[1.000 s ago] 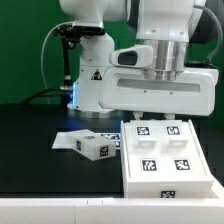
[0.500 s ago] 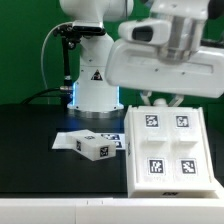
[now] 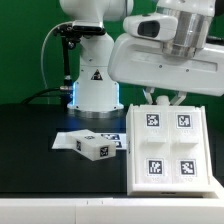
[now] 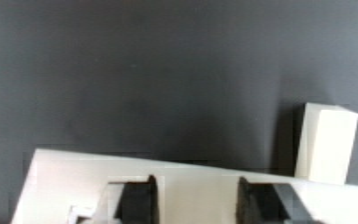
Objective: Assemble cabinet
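Observation:
The cabinet box (image 3: pixel 170 150) is a white tagged box tipped up on its near edge at the exterior view's right. My gripper (image 3: pixel 165 99) hangs from the big white hand over the box's far edge, its fingers (image 3: pixel 150 97) reaching down onto it. In the wrist view the two dark fingers (image 4: pixel 140 200) stand either side of a white strip of the box (image 4: pixel 197 195) with no gap showing. The gripper (image 4: pixel 197 205) looks shut on it. A small tagged block (image 3: pixel 95 148) lies to the exterior view's left of the box.
The white robot base (image 3: pixel 92 80) with a triangle mark stands at the back. Flat white tagged pieces (image 3: pixel 72 139) lie by the small block. In the wrist view a long white part (image 4: pixel 329 140) lies on the dark table beyond the box.
The hand has risen and moved to the exterior view's right. The box has tipped up steeply with it. Over the last half second the hand still moved a little.

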Robot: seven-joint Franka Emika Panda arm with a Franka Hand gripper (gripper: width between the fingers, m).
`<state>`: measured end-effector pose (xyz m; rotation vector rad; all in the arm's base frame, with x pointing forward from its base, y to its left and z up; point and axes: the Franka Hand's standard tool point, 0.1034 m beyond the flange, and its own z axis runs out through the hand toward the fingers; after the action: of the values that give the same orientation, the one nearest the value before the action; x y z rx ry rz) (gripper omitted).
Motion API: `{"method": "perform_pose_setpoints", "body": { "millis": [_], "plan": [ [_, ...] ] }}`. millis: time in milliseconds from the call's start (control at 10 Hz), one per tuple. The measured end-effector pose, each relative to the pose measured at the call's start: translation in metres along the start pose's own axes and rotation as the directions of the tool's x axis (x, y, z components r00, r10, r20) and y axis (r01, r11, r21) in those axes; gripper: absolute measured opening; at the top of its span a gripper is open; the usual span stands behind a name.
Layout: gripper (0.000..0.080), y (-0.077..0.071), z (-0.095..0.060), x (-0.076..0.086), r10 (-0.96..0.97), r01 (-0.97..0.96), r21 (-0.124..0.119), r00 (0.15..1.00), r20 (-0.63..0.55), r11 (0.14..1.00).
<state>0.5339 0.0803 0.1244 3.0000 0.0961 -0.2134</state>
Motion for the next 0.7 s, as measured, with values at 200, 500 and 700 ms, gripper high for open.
{"method": "perform_pose_setpoints", "body": {
  "millis": [200, 500, 700],
  "plan": [
    [0.0208, 0.005, -0.01, 0.016, -0.032, 0.031, -0.005, 0.999, -0.017, 0.999],
    [0.0204, 0.01, -0.017, 0.042, -0.058, 0.057, -0.018, 0.996, -0.067, 0.998],
    [0.0188, 0.013, -0.019, 0.052, -0.059, 0.057, -0.022, 0.993, -0.103, 0.998]
  ]
}}
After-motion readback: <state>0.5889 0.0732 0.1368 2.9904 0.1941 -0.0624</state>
